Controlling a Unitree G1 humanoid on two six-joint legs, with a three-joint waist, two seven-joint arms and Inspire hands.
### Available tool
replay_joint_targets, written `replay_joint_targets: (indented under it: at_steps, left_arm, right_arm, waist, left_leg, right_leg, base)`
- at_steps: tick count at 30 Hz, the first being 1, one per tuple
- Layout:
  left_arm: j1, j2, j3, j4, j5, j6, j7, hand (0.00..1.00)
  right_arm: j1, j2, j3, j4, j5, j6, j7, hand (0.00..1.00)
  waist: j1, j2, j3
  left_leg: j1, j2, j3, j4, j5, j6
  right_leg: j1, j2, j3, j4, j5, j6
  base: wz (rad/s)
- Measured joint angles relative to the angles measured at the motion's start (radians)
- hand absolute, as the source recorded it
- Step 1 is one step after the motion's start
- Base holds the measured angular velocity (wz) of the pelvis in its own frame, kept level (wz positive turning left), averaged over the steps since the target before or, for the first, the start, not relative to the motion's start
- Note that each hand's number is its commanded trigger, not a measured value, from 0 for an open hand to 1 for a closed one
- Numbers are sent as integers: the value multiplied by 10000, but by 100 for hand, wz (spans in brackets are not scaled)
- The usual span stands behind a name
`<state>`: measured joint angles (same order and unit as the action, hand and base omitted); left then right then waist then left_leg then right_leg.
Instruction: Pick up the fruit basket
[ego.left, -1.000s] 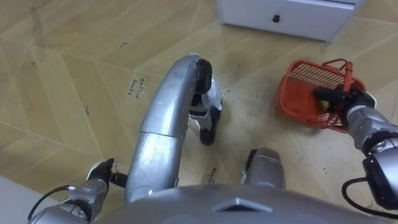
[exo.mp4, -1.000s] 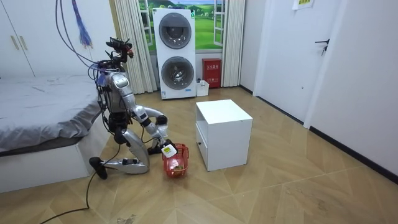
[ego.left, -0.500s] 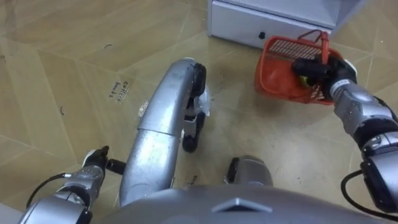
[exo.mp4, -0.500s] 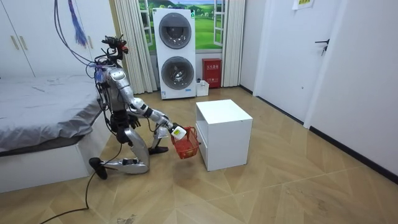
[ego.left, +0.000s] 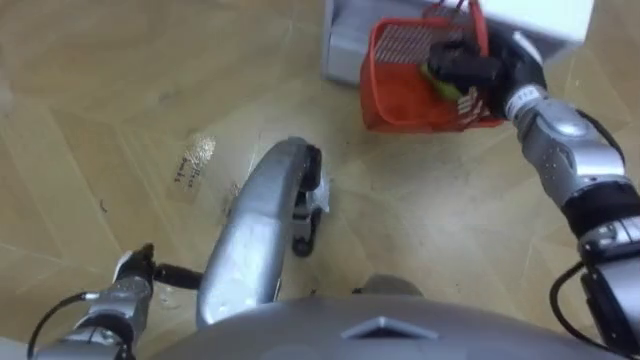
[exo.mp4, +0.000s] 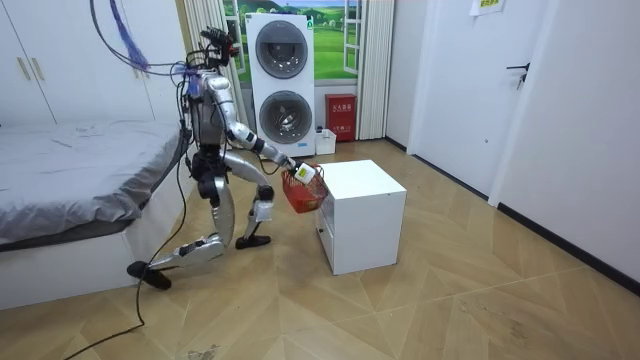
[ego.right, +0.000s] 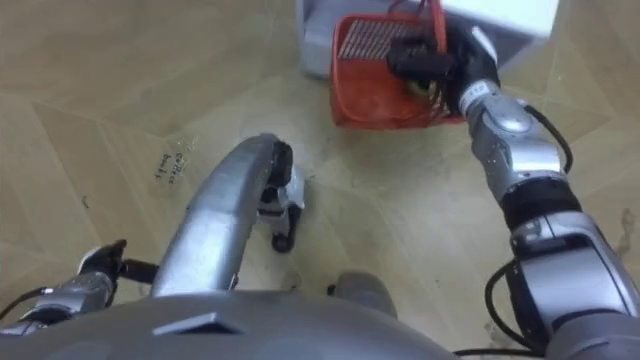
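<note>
The red mesh fruit basket (ego.left: 405, 85) hangs off the floor in front of the white cabinet (ego.left: 545, 12). Its thin red handle rises out of the top of the eye views. My right hand (ego.left: 468, 66) is shut on the basket's rim by the handle, dark fingers curled over the edge. A yellow-green fruit (ego.left: 443, 83) shows inside, just under the hand. In the room view the basket (exo.mp4: 301, 190) is held at about cabinet-top height beside the cabinet (exo.mp4: 365, 200). My left hand (ego.left: 128, 277) hangs low at the lower left, away from the basket.
I am in a low lunge on wooden floor (ego.left: 120, 90) between a bed (exo.mp4: 70, 190) and the white cabinet, one leg stretched back. Stacked washing machines (exo.mp4: 280, 85) stand against the far wall. Open floor lies to my left and in front.
I have risen partway from kneeling. The basket, on the floor a second ago, has been lifted by my right hand up to the cabinet's side.
</note>
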<state>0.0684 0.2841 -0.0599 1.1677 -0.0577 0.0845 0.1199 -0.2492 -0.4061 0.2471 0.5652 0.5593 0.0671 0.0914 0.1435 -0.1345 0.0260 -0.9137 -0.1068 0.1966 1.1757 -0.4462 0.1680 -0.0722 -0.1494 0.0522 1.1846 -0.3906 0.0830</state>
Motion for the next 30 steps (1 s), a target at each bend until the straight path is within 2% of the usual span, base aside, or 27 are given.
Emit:
replay_joint_targets:
  at_steps: [1, 2, 4, 7, 8, 11, 15, 18, 19, 20, 21, 22, 23, 24, 26, 27, 28, 29, 30]
  left_arm:
    - [95, 20, 161, -81, 41, -19, 107, 0]
    - [124, -11, 272, -99, 121, -20, 183, 0]
    - [281, -27, 309, -97, 232, 8, 209, 0]
    - [621, -79, 315, -88, 326, 46, 197, 0]
    - [650, -70, 335, -92, 325, 105, 196, 0]
    - [697, -83, 371, -104, 567, 281, 206, 0]
    - [1056, -83, 384, -224, 1088, 398, 244, 0]
    - [1278, -112, 592, -424, 1193, 485, 236, 0]
    - [1341, -152, 625, -498, 1193, 472, 238, 0]
    - [1332, -226, 820, -511, 1192, 480, 241, 0]
    - [1328, -241, 907, -512, 1192, 481, 240, 0]
    - [1346, -268, 1000, -519, 1184, 484, 242, 0]
    - [1354, -280, 1004, -603, 1173, 473, 245, 0]
    - [1277, -283, 1003, -694, 1168, 476, 247, 0]
    - [1238, -260, 1008, -899, 1194, 458, 306, 0]
    - [1164, -262, 1017, -922, 1213, 457, 338, 0]
    - [971, -272, 1019, -935, 1310, 456, 421, 0]
    - [878, -280, 1002, -986, 1312, 438, 458, 0]
    - [838, -279, 974, -1056, 1312, 403, 458, 0]
  right_arm:
    - [219, 24, -73, -377, -215, 16, 9, 100]
    - [427, 62, -202, -709, -447, 16, 121, 100]
    - [571, 159, -261, -876, -806, 20, 284, 100]
    - [877, 158, -480, -1489, -978, 22, 456, 100]
    - [937, 159, -683, -1863, -944, 6, 552, 100]
    - [939, 183, -897, -2397, -924, -44, 581, 100]
    - [1128, 463, -896, -2686, -939, -45, 567, 100]
    - [1357, 511, -946, -2793, -1028, -45, 537, 100]
    - [1356, 515, -950, -2835, -1062, -45, 536, 100]
    - [1357, 565, -992, -2898, -1062, -45, 536, 100]
    - [1358, 631, -1007, -2903, -1061, -45, 537, 100]
    - [1406, 702, -1009, -2970, -1066, -45, 545, 100]
    - [1579, 710, -1018, -3191, -1063, -46, 543, 100]
    - [1671, 710, -1019, -3323, -1066, -46, 544, 100]
    - [1882, 872, -1052, -3545, -1076, -114, 600, 100]
    - [1914, 924, -1089, -3551, -1078, -147, 626, 100]
    - [1930, 1037, -1137, -3551, -1082, -150, 633, 100]
    - [1938, 1051, -1136, -3554, -1061, -149, 665, 100]
    - [1938, 1050, -1136, -3567, -1059, -143, 693, 100]
  waist:
    - [-5, -2, -36]
    - [-23, 11, -43]
    - [-56, 79, -81]
    - [-123, 308, -234]
    - [-148, 330, -238]
    - [-132, 355, -234]
    - [-67, 357, -222]
    - [-82, 430, -127]
    - [-74, 488, -89]
    - [-175, 540, -47]
    - [-279, 531, -46]
    - [-356, 530, -41]
    - [-396, 528, -41]
    - [-451, 534, -42]
    - [-532, 615, -98]
    - [-549, 627, -97]
    - [-557, 668, -93]
    - [-545, 735, -101]
    - [-546, 787, -121]
  left_leg:
    - [495, -92, -32, -719, 189, 13]
    - [1061, -158, -48, -1418, 370, 36]
    - [1993, -176, -79, -2220, 513, 26]
    - [3104, -188, -251, -3232, 794, -68]
    - [3274, -188, -289, -3516, 947, -111]
    - [3338, -191, -298, -3943, 1259, -156]
    - [3416, -138, -300, -4140, 1418, -210]
    - [3483, -142, -329, -4093, 1418, -217]
    - [3489, -143, -327, -4098, 1418, -216]
    - [3524, -172, -331, -4147, 1398, -198]
    - [3570, -226, -333, -4172, 1388, -182]
    - [3709, -339, -335, -4202, 1337, -130]
    - [3939, -455, -344, -4312, 1291, -87]
    - [4089, -480, -347, -4400, 1276, -59]
    - [4758, -483, -508, -4929, 1270, -21]
    - [4926, -481, -586, -5092, 1282, -24]
    - [5261, -435, -684, -5435, 1336, -34]
    - [5581, -337, -702, -5713, 1373, -22]
    - [5721, -271, -722, -5822, 1378, -28]
  right_leg:
    - [67, -64, -25, -576, 352, 81]
    - [46, -78, -58, -886, 288, 70]
    - [13, -56, -140, -1155, 111, 80]
    - [106, -62, -346, -2044, -237, 14]
    - [308, -51, -418, -2574, -258, 70]
    - [647, 43, -573, -3626, -329, 123]
    - [811, 102, -557, -4068, -340, 147]
    - [920, 120, -523, -4024, -313, 102]
    - [919, 132, -499, -3997, -299, 78]
    - [859, 131, -532, -3772, -184, -109]
    - [786, 100, -541, -3535, -92, -205]
    - [612, 8, -543, -2937, 236, -219]
    - [377, -117, -579, -2267, 846, -196]
    - [255, -163, -576, -1973, 1254, -209]
    - [-144, -174, -706, -1274, 3162, -141]
    - [-242, -186, -761, -1141, 3378, -132]
    - [-648, -218, -824, -759, 2924, -202]
    - [-1178, -130, -823, -487, 2280, -182]
    - [-1430, -77, -828, -502, 2005, -177]
  base:
    - [-15]
    - [-15]
    - [-21]
    - [-15]
    - [-7]
    - [-2]
    - [-1]
    - [6]
    - [0]
    - [5]
    - [15]
    - [16]
    - [13]
    - [0]
    - [-5]
    - [-4]
    - [-5]
    - [-5]
    - [-8]
